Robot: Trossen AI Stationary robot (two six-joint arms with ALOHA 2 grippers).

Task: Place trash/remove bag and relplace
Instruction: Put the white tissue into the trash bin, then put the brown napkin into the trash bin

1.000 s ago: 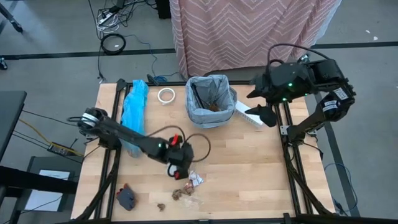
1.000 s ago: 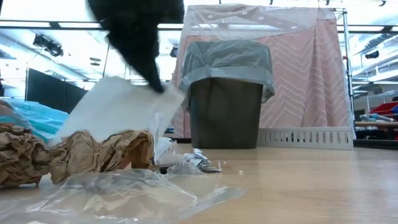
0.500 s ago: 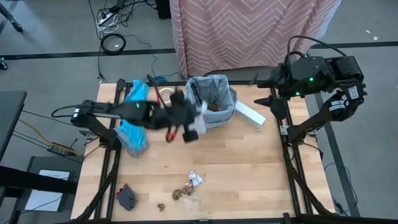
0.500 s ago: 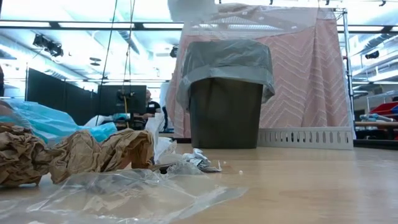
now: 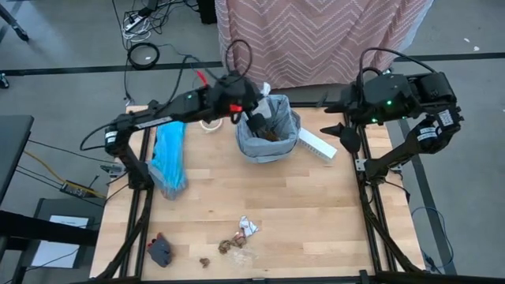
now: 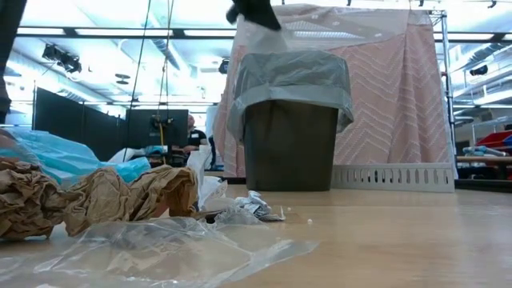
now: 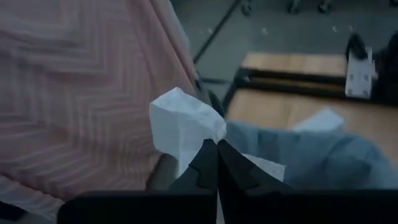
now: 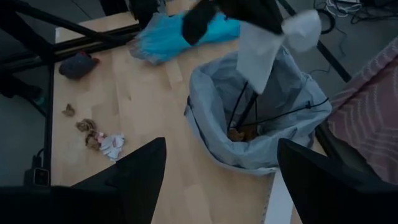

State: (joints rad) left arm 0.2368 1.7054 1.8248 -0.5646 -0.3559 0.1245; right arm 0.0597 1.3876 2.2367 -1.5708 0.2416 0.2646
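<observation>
Left gripper (image 7: 217, 146) is pinching white paper (image 7: 183, 121) above the grey-bagged bin's (image 5: 268, 130) 11 o'clock rim, hiding its lower edge; right gripper (image 8: 221, 165) is hanging wide, empty.

The high view looks steeply down on the whole table (image 5: 316, 205), while the low view sits at table-top height close behind the crumpled paper (image 6: 104, 200), facing level toward the bin (image 6: 290, 128). The left wrist view looks from very near past its pinched fingers (image 7: 214, 168). The right wrist view looks down from farther off on the bin (image 8: 261, 118), which all four views share.
</observation>
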